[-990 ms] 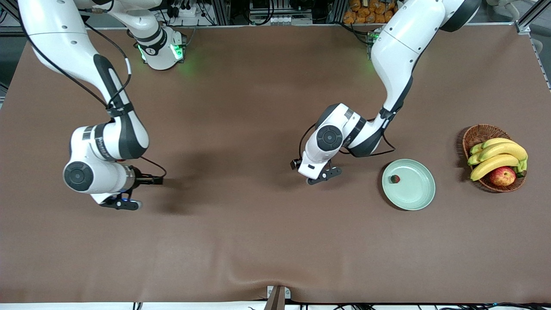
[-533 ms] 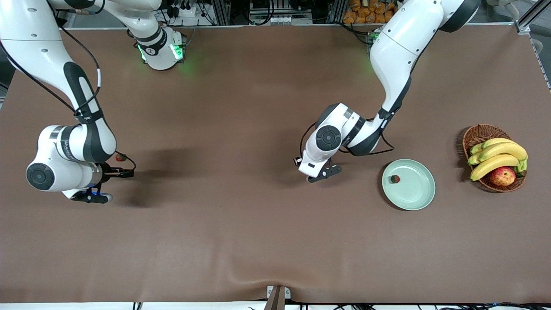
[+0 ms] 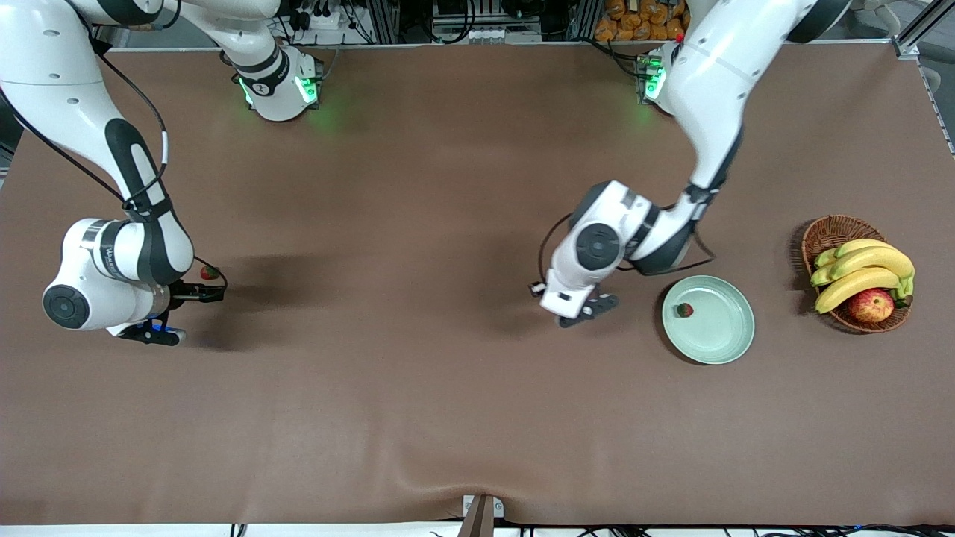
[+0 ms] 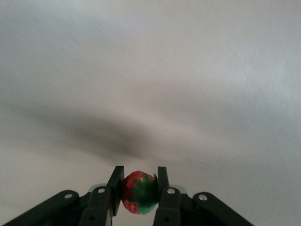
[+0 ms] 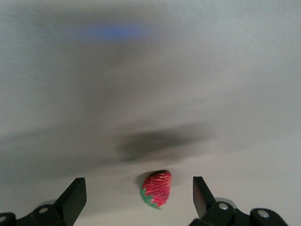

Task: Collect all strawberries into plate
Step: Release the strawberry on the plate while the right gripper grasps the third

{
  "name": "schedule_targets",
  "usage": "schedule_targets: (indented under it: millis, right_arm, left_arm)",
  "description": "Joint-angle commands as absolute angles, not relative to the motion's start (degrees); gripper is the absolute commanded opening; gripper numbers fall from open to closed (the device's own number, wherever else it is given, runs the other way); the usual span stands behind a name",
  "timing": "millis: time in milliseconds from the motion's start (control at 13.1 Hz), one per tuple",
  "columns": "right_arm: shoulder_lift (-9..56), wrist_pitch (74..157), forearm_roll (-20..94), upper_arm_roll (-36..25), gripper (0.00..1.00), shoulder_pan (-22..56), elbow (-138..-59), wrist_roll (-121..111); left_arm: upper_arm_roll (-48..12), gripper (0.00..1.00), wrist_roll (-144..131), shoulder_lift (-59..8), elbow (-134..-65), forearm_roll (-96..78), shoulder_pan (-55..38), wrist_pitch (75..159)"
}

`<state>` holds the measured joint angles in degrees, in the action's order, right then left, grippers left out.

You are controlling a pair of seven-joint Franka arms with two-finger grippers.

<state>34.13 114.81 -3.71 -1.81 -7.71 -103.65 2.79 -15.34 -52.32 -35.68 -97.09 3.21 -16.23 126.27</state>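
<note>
left claw (image 4: 138,193) pinches a strawberry (image 4: 139,192) over bare worktop (image 3: 448,418) beside the plate's rim (image 3: 666,328); right claw (image 5: 139,197), spread wide, straddles another strawberry (image 5: 157,188) near the worktop's edge.

High front camera overlooks the whole table (image 3: 418,418); both wrist cameras peer closely down.
</note>
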Motion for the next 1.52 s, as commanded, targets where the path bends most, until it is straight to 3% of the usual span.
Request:
schedule_targets:
  millis: [0,229,457,686,838,990,1067,1295,1448]
  right_arm:
    - [33.7,114.7,-5.2,-1.8,1.00,-8.5,-105.4,2.4]
    - [33.7,114.2,-5.3,-1.9,0.96,-8.5,-106.8,1.9]
    - [33.8,114.2,-5.3,-1.9,0.76,-8.5,-107.1,-0.4]
    - [33.9,114.0,-5.3,-1.9,0.51,-9.8,-107.1,-3.9]
    - [34.0,114.2,-5.3,-1.9,0.34,-9.7,-107.1,-3.9]
    - [34.5,114.5,-5.1,-1.9,0.17,-9.6,-106.8,-3.8]
    - [34.5,114.5,-4.8,-1.8,0.13,-9.5,-106.7,-3.7]
    - [34.3,114.3,-4.1,-1.6,0.01,-7.3,-104.1,-2.7]
    - [34.2,114.3,-1.6,-1.6,0.00,-3.6,-99.9,-2.2]
  left_arm:
    - [-15.8,0.00,-42.2,-31.1,-98.5,4.3,-8.9,120.0]
    - [-15.6,0.00,-28.0,-31.5,-98.9,5.3,-0.8,118.4]
    - [-15.7,0.00,-18.1,-32.6,-99.6,12.3,5.1,119.1]
    - [-15.6,0.00,-12.9,-34.3,-101.7,14.8,7.3,126.0]
    - [-15.6,0.21,-8.6,-35.1,-102.0,15.1,8.7,128.2]
    - [-15.7,0.63,-7.1,-34.8,-102.0,15.1,9.3,128.2]
    - [-15.8,0.99,-7.6,-34.6,-102.1,14.9,9.2,128.1]
    - [-17.4,1.00,-11.0,-32.5,-103.5,14.2,9.1,127.4]
    - [-19.7,1.00,-13.9,-31.5,-103.4,14.2,9.0,124.9]
